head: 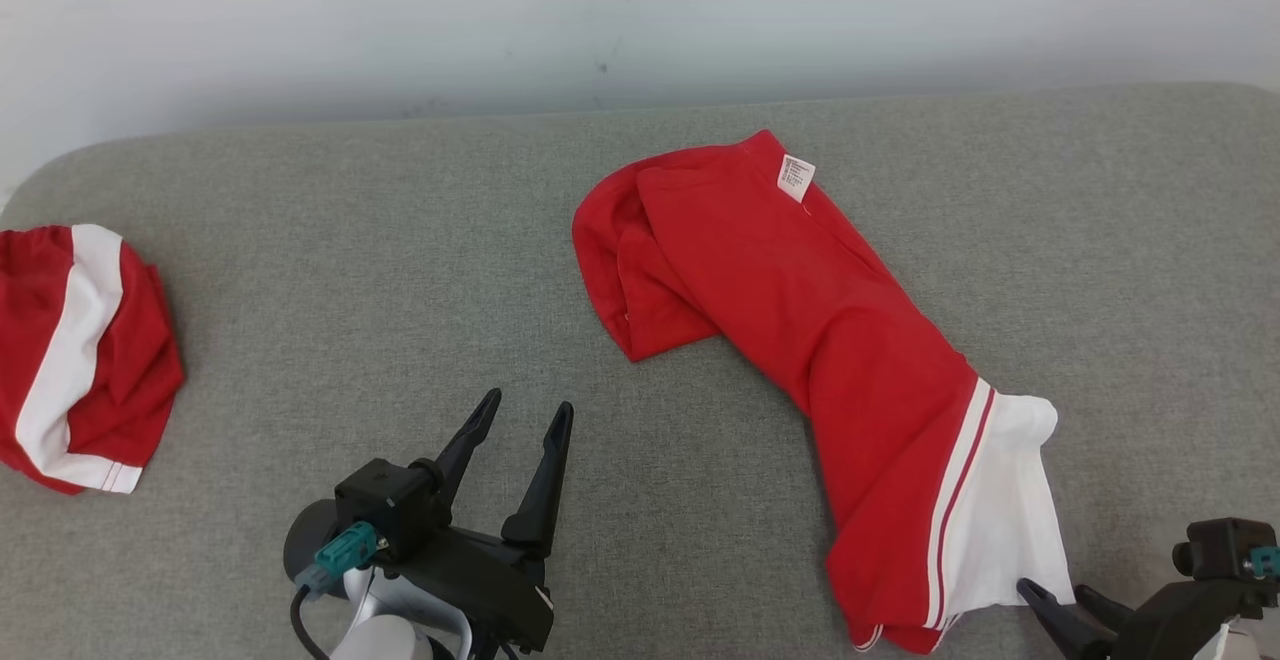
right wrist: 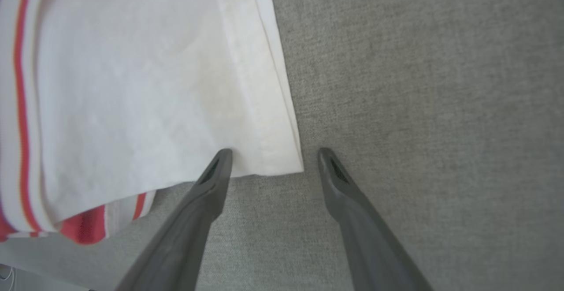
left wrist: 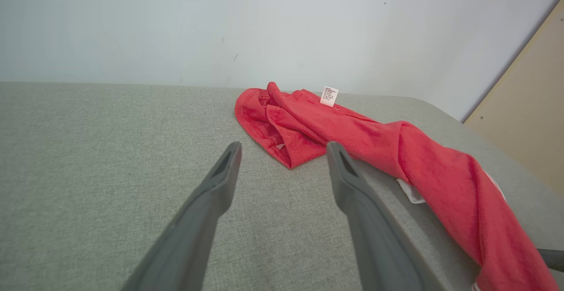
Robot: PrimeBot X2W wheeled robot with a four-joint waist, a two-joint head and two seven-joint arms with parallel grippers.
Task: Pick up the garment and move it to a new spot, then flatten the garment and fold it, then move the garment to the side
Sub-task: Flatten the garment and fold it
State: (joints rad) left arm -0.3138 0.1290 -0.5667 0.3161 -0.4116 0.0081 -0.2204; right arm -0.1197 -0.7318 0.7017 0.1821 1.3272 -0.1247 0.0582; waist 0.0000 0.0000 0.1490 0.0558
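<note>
We find the garment lying rumpled right of centre on the grey pad, neither flattened nor folded. The left gripper stands spread and empty. The right gripper, likewise spread, brackets the white hem corner and grasps nothing. In our judgement, nearly every step remains.

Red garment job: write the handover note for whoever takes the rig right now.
Left hand: open, empty, over the grey surface, short of the red garment.
Right hand: open, empty, fingertips at the white hem corner, nothing gripped.
The red garment lies in a rumpled diagonal strip, centre-right, label showing. Another red-and-white garment sits bunched at far left.
Done: no flattening or folding visible.
Left: grasp, flatten, fold, move aside.
</note>
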